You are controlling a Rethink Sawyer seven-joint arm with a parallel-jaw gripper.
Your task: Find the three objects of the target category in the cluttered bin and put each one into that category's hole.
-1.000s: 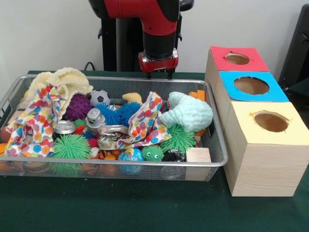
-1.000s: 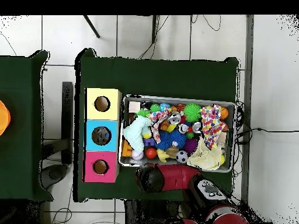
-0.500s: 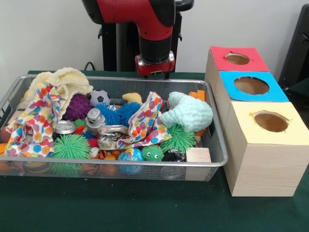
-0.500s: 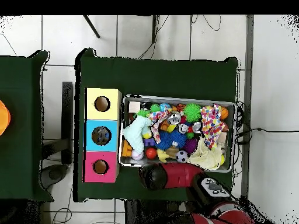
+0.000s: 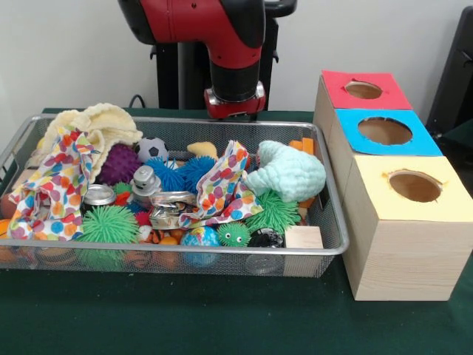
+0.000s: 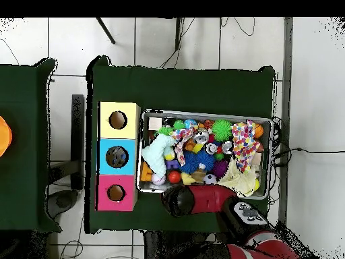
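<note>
The wire mesh bin point(image 5: 185, 251) holds two white polka-dot cloths, one at its left end point(image 5: 55, 181) and one in the middle point(image 5: 222, 188). A pale yellow knitted cloth point(image 5: 92, 122) lies at the far left and a mint fluffy cloth point(image 5: 288, 171) at the right. The hole point(image 5: 415, 186) is in the yellow-topped box nearest the camera. My gripper point(image 5: 235, 112) hangs from the red arm at the bin's far rim, above the middle, touching nothing. In the overhead view the arm's end point(image 6: 176, 200) is at the bin's lower edge point(image 6: 202, 195), and the yellow box's hole point(image 6: 118, 120) is at the upper left.
Spiky rubber balls point(image 5: 109, 224), a small football point(image 5: 153, 149), metal cans point(image 5: 98, 194) and a wooden block point(image 5: 304, 238) crowd the bin. The blue-topped box point(image 5: 384, 131) and the red-topped box point(image 5: 363, 89) stand behind the yellow one. Green cloth covers the table.
The arm's end has shifted a little to the left in the front view and closer over the bin's far rim. Nothing in the bin has moved.
</note>
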